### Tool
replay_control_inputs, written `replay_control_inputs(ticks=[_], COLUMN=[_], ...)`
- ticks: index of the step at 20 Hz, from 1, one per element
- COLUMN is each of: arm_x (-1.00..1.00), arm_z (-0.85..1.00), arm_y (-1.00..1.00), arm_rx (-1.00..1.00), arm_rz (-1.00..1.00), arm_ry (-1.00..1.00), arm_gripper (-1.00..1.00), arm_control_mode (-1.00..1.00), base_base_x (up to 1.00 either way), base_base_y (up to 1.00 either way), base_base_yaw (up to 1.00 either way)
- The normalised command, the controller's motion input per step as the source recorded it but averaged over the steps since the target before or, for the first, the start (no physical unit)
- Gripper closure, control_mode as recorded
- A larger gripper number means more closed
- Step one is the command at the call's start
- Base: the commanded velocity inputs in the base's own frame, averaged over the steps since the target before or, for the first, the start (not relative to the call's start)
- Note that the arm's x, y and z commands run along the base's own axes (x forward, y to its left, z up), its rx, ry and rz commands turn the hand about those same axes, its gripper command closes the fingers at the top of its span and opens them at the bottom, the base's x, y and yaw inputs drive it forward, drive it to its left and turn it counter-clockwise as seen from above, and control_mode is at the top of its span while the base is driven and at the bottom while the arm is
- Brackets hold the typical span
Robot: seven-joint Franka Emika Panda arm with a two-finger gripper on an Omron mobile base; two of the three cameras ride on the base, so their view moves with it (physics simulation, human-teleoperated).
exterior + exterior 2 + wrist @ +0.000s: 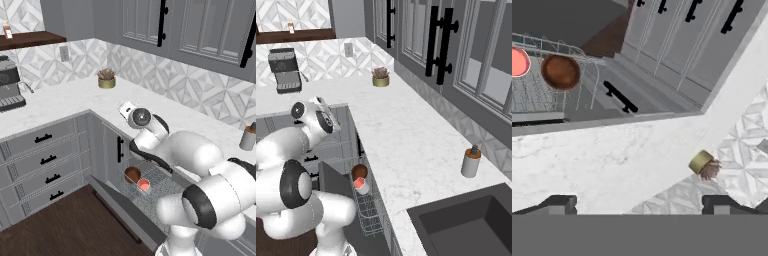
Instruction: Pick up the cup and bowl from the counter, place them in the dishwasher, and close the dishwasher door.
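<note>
My hand (639,202) hangs spread and empty over the table (587,165); cup (144,185) and bowl (132,174) are racked, so I'd say swinging the dishwasher door (127,210) up comes next.

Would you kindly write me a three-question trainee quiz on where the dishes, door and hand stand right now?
1. True or false: the cup and the bowl sit in the dishwasher rack.
2. The dishwasher door is: A) open B) closed.
3. Fill in: the hand is ____ and holds nothing.

Key: 1 true; 2 A; 3 open.
</note>
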Motion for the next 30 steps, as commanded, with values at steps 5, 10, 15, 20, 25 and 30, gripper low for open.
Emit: replay_control_inputs(ticks=[5, 10, 15, 20, 25, 30], arm_x=[-0.07, -0.51, -0.77, -0.65, -0.52, -0.22], arm_z=[0.08, -0.66, -0.86, -0.97, -0.89, -0.74], arm_y=[0.29, 0.40, 0.86, 0.80, 0.50, 0.33], arm_rx=[-0.09, -0.18, -0.40, -0.54, -0.54, -0.29], arm_rz=[0.29, 0.44, 0.58, 0.61, 0.63, 0.33], arm_ry=[0.74, 0.23, 0.31, 0.21, 0.13, 0.00], arm_gripper=[-1.00, -1.00, -1.00, -1.00, -1.00, -1.00], arm_control_mode=[-1.00, -1.00, -1.00, -1.00, -1.00, -1.00], base_base_x=[0.00, 0.00, 0.00, 0.00, 0.00, 0.00], base_base_y=[0.00, 0.00, 0.00, 0.00, 0.00, 0.00], base_base_yaw=[0.00, 0.00, 0.00, 0.00, 0.00, 0.00])
